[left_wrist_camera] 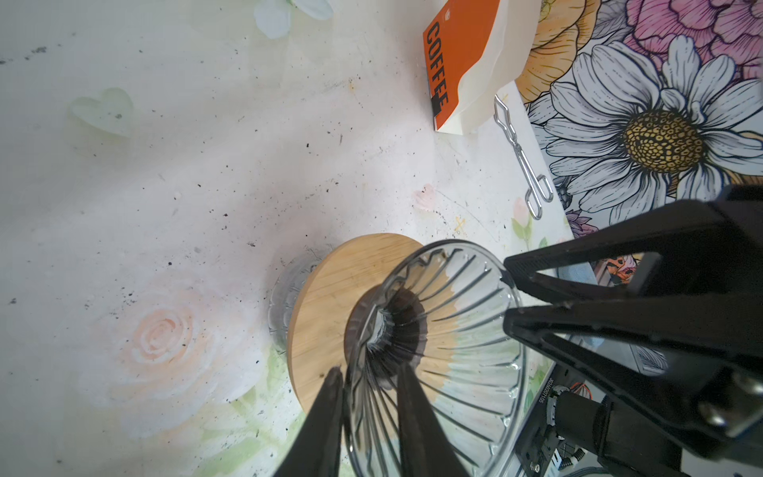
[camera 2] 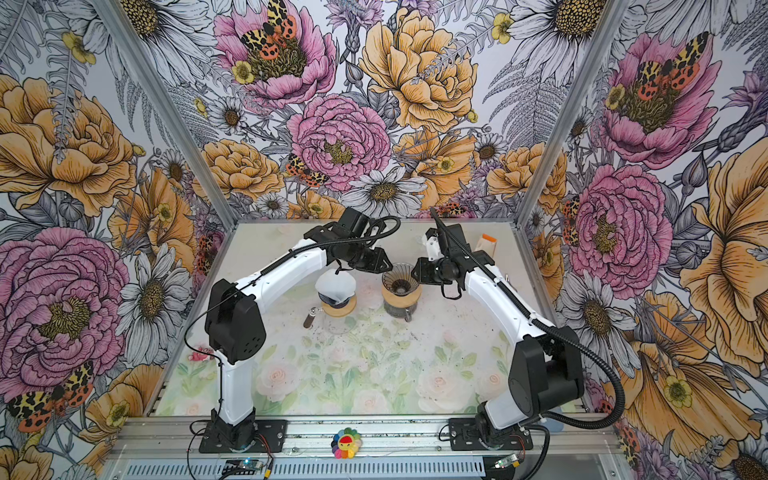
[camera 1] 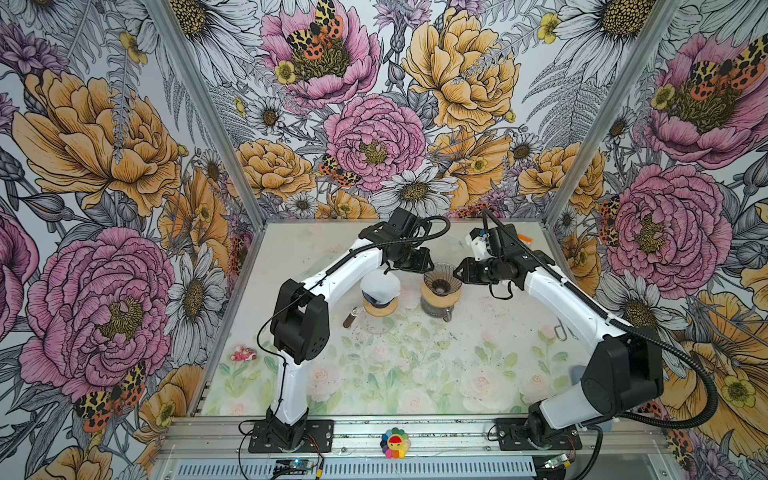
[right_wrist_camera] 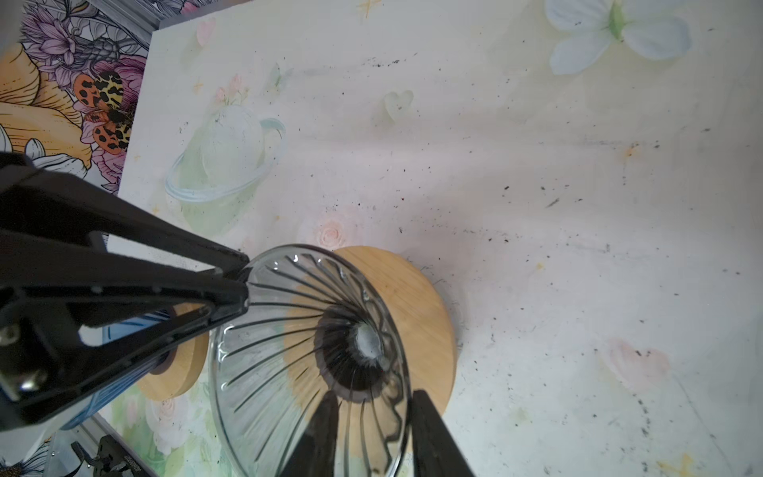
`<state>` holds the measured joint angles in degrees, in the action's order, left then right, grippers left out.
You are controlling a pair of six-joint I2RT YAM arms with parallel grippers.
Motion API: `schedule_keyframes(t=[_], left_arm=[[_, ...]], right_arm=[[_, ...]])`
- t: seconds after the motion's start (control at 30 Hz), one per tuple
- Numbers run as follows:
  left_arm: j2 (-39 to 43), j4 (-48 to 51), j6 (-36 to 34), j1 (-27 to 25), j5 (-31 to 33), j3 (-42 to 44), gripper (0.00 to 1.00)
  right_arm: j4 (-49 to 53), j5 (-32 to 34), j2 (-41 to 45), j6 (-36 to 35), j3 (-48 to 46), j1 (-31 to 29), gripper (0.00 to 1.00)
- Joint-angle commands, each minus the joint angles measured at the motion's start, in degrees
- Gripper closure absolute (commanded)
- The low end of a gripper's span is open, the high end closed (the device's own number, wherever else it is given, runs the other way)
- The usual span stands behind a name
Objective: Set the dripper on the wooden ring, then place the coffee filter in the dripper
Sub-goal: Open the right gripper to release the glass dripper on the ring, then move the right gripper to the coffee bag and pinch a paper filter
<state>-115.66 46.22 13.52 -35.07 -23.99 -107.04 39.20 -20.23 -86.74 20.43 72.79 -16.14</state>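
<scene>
At the dripper [left_wrist_camera: 466,330] rim, the left tool [left_wrist_camera: 367,371] straddles glass — base cropped.

Two matching robot arms. The left arm [camera 1: 353,266] and right arm [camera 1: 557,299] have glossy white link shells joined by boxy matte black joint housings [camera 1: 297,320]. A ribbed black conduit [camera 1: 712,395] loops off the right arm; a thin black wire [camera 1: 259,328] trails the left. Each stands on a black base plate [camera 1: 316,432]. The right gripper [left_wrist_camera: 505,293] has slim black tapering fingers [left_wrist_camera: 598,247] and silver screws [left_wrist_camera: 749,384].
</scene>
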Motion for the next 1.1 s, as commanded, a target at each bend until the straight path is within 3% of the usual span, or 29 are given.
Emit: schedule_keyframes(t=[0.0,0.33,0.63,0.83,1.07], left_arm=[[0.2,-0.1,-0.2,0.1,0.3,-1.6,0.72],[5.0,-0.2,-1.4,-0.4,3.4,-2.2,0.56],[10.5,-1.1,-2.2,-1.0,5.9,0.4,0.36],[17.2,-5.4,-2.1,-1.3,6.8,6.4,0.21],[22.5,-10.6,-1.6,-1.7,9.4,13.7,0.10]], right_arm=[[0.6,0.1,1.1,-0.7,2.2,-0.1,0.65],[0.7,6.3,7.9,-0.6,1.7,2.2,0.59],[1.1,8.2,11.0,-1.4,-1.6,10.7,0.61],[0.9,8.5,9.5,-1.2,-3.7,18.4,0.62],[-0.3,13.0,2.8,-1.5,-3.1,22.7,0.66]])
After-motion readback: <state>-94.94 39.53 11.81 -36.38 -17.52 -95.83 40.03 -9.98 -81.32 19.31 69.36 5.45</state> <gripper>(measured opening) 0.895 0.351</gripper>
